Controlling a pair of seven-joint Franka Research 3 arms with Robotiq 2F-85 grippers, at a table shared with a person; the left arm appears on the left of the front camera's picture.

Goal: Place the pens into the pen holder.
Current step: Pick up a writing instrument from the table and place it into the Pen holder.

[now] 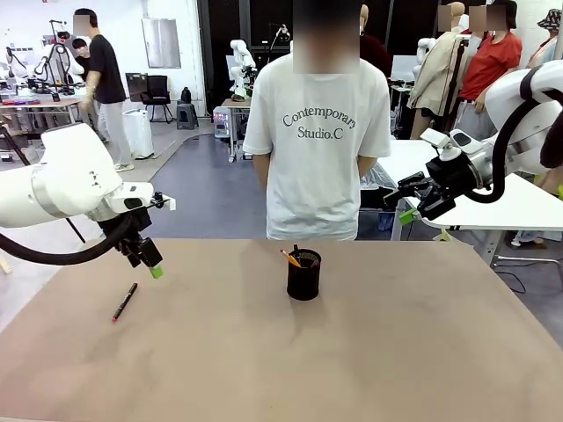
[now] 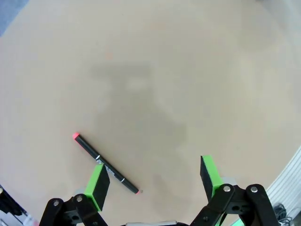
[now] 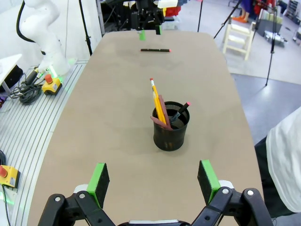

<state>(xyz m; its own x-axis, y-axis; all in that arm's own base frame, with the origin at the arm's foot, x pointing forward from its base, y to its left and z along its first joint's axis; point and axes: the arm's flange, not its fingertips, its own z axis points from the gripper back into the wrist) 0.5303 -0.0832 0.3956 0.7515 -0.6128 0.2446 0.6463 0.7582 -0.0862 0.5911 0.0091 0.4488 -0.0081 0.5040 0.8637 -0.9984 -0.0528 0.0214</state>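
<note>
A black pen with red ends [image 1: 124, 301] lies flat on the brown table at the left. The left wrist view has that pen [image 2: 106, 165] just below and to one side of my open left gripper [image 2: 154, 181]. From the front, my left gripper [image 1: 149, 264] hovers a little above and behind it, touching nothing. The black mesh pen holder [image 1: 303, 274] stands upright mid-table. In it lean a yellow pencil [image 3: 156, 101], a reddish-pink pen [image 3: 163, 110] and a black pen with a red tip [image 3: 181, 112]. My right gripper [image 1: 409, 207] hangs open and empty, high beyond the table's far right corner.
A person in a white T-shirt [image 1: 317, 132] stands at the far edge behind the holder, hands out of sight. The brown table [image 1: 396, 352] is bare around the holder. A white table [image 1: 528, 207] stands behind my right arm.
</note>
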